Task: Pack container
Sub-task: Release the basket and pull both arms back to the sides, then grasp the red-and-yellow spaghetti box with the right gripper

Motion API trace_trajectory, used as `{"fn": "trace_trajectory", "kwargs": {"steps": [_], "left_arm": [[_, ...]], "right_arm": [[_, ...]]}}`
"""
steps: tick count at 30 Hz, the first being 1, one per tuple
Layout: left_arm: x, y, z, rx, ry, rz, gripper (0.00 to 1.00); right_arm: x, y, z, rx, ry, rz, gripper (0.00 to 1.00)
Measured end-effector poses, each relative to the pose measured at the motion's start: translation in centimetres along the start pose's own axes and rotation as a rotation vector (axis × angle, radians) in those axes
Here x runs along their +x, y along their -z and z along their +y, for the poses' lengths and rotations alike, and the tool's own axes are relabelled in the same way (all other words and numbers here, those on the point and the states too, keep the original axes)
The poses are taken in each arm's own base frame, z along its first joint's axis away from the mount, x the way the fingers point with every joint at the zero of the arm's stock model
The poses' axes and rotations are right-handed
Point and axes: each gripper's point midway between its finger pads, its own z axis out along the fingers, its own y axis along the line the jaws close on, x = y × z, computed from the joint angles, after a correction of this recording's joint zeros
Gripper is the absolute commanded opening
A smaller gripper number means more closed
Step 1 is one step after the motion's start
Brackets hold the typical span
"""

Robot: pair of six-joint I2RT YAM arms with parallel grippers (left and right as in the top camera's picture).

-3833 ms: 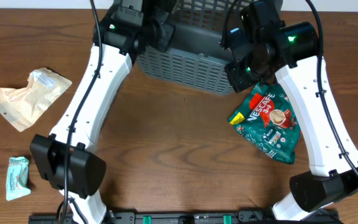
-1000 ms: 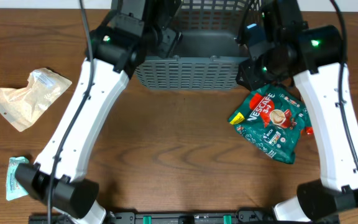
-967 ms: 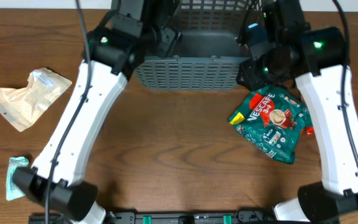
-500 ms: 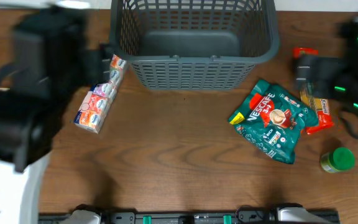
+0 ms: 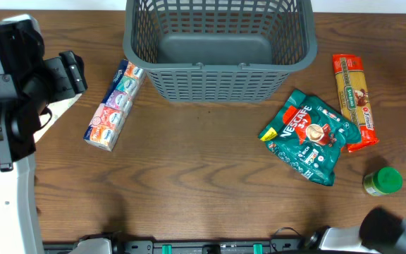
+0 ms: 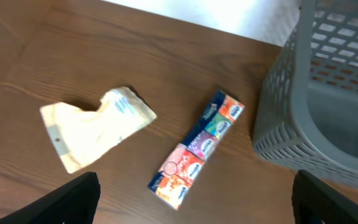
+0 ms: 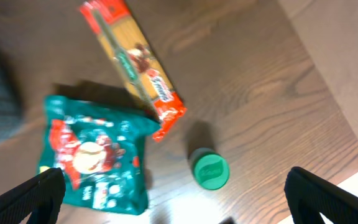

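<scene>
The container, a large dark grey slotted basket [image 5: 217, 68], stands with nothing in it at the back centre of the table. Its lattice wall [image 6: 316, 118] fills the right of the left wrist view. My left gripper [image 6: 191, 208] is open and high above the table's left side, over a row of small tissue packs [image 6: 197, 149]. My right gripper [image 7: 176, 205] is also open and high over the right side, above a green-lidded jar [image 7: 211, 169]. Nothing is between either pair of fingers. Both arms are well away from the basket.
The tissue packs [image 5: 115, 104] lie left of the basket, and a beige pouch [image 6: 95, 127] lies further left. A green Nescafe bag [image 5: 305, 137], an orange spaghetti pack [image 5: 352, 102] and the green-lidded jar [image 5: 383, 181] lie on the right. The table's right edge [image 7: 328, 81] is near the jar.
Both arms have left the basket's sides and swung out and up to the table's edges. Both grippers have opened, and the basket stays at the back centre.
</scene>
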Motion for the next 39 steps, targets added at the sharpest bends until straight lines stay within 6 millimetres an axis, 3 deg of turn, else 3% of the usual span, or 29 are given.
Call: {"fn": "trace_trajectory", "kwargs": {"steps": [7,11,16,26,28,31,39], "left_arm": [[0.0,-0.1,-0.3,0.015,0.001,-0.001,0.84],[-0.1,0.0,-0.4,0.021,0.001,-0.003,0.84],[-0.1,0.0,-0.5,0.027,0.001,-0.003,0.85],[-0.2,0.0,-0.5,0.027,0.001,-0.007,0.86],[-0.3,0.0,-0.5,0.028,0.002,-0.011,0.85],[-0.3,0.0,-0.5,0.028,-0.002,-0.013,1.0],[-0.4,0.0,-0.4,0.02,-0.003,-0.018,0.98]], "right_arm": [[-0.6,-10.6,-0.2,-0.027,0.083,0.242,0.99],[-1.6,-17.0,0.2,-0.03,0.146,0.297,0.99],[-2.0,-23.1,2.6,-0.055,0.272,0.326,0.99],[-2.1,-28.5,7.2,-0.058,0.428,0.325,0.99],[-2.0,-29.3,7.7,-0.062,0.45,0.325,0.99],[-1.3,-30.8,8.3,-0.07,0.472,0.349,0.99],[0.6,-34.3,9.0,-0.092,0.489,0.408,0.99]]}}
